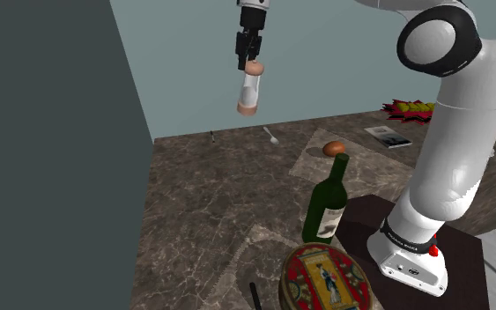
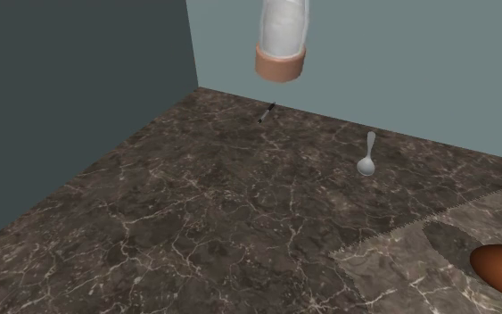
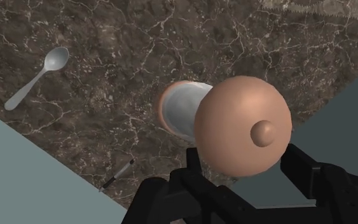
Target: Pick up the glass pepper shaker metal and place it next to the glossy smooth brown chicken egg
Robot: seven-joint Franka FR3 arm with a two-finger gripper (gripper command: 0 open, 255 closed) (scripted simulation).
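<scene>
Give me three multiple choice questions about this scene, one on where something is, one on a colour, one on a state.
1. The spoon lies: A on the table; B in the gripper; C on the egg.
2. The egg is: A white; B brown; C green.
3. The gripper is: A open; B shut on the spoon; C shut on the pepper shaker.
Answers: 1 A, it rests on the marbled top; 2 B, its shell is brown; 3 C, it clasps the shaker's cap in mid-air.
</scene>
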